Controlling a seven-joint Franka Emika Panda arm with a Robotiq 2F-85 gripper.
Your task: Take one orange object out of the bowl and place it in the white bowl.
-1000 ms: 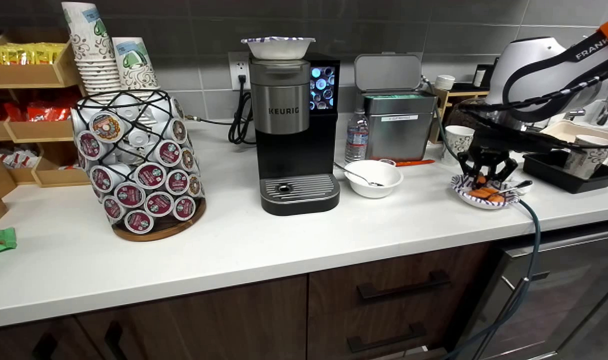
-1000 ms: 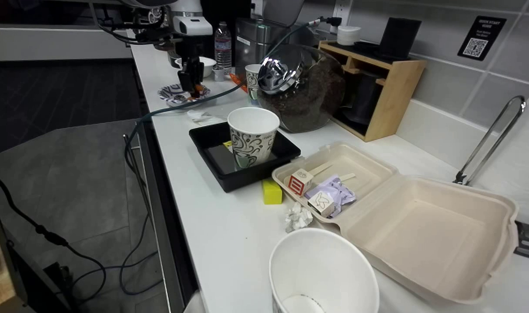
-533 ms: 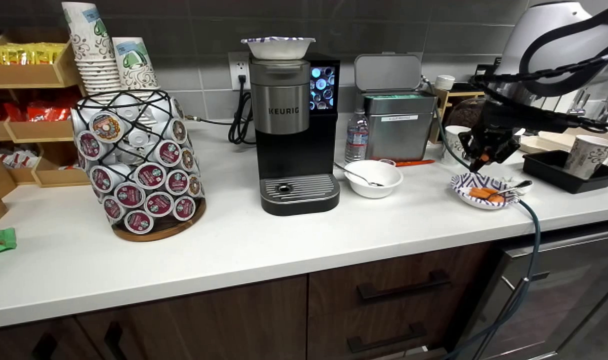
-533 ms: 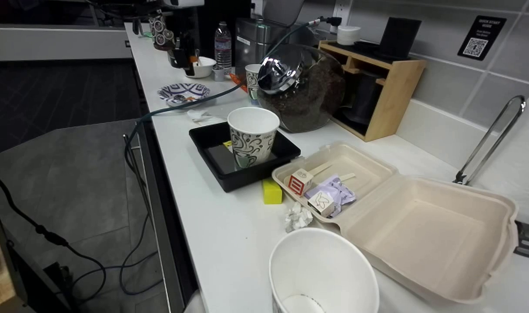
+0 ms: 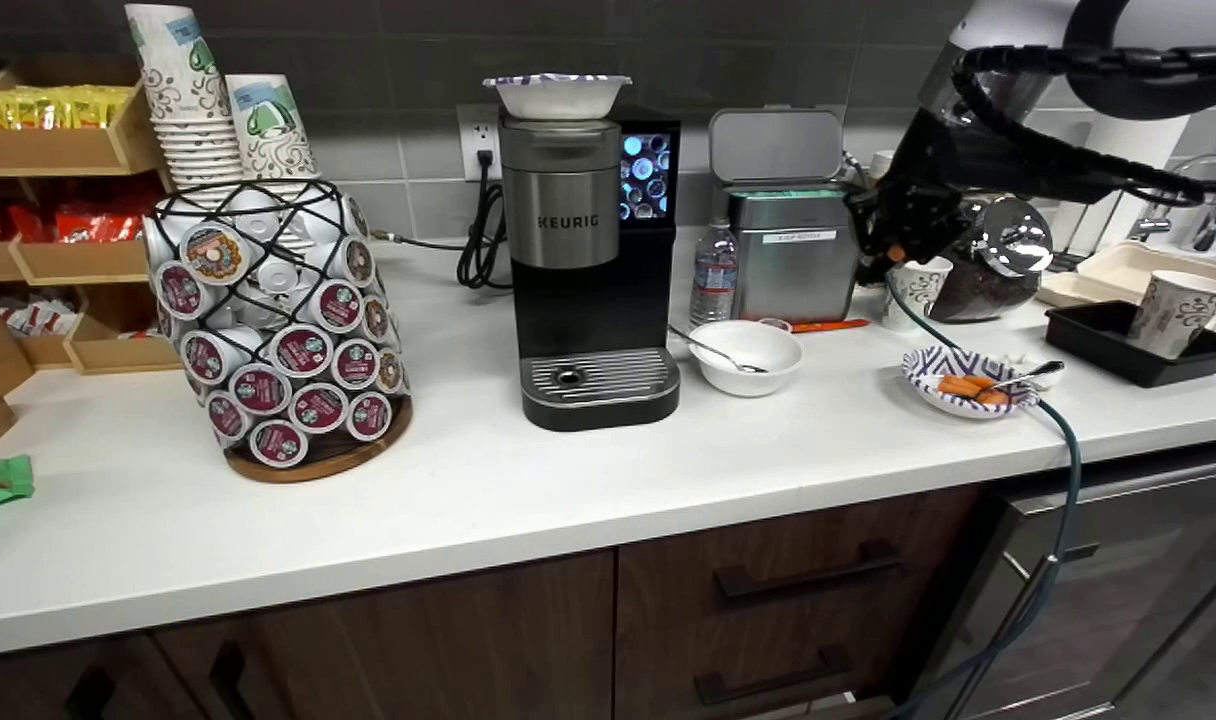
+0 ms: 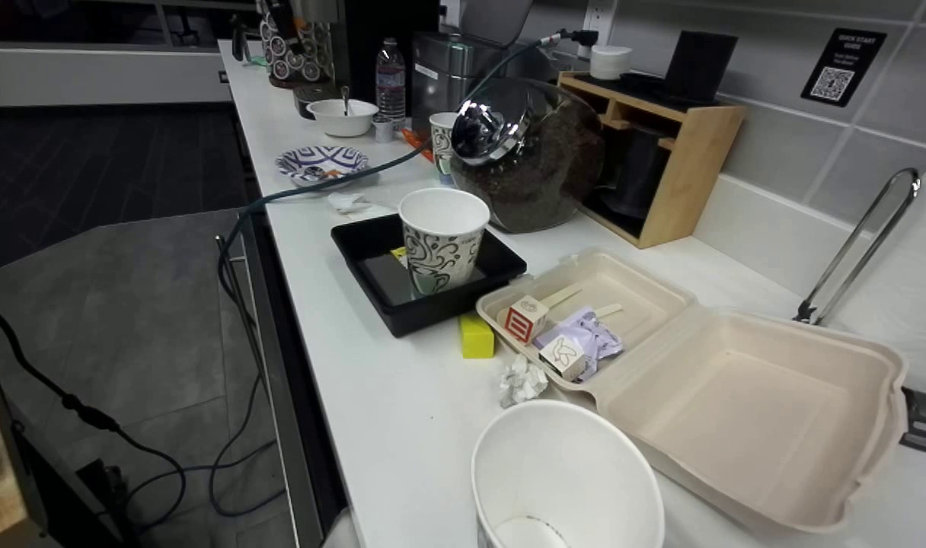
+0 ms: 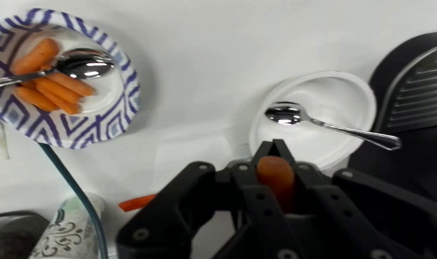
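One carrot [image 7: 276,176] is pinched in the tool [image 7: 274,152], its long axis pointing towards the wrist view's top.

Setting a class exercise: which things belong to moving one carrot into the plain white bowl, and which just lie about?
Job: fingers; held baby carrot; purple-patterned carrot bowl; plain white bowl.
Lying about: Keurig coffee maker; water bottle; spoons; black tray; takeout clamshell.

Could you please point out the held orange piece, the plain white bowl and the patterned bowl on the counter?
Held orange piece [image 7: 275,174]: wrist view, on its rounded end.
Plain white bowl [image 7: 333,98]: wrist view, on its bare inside.
Patterned bowl [image 7: 113,126]: wrist view, on its patterned rim.
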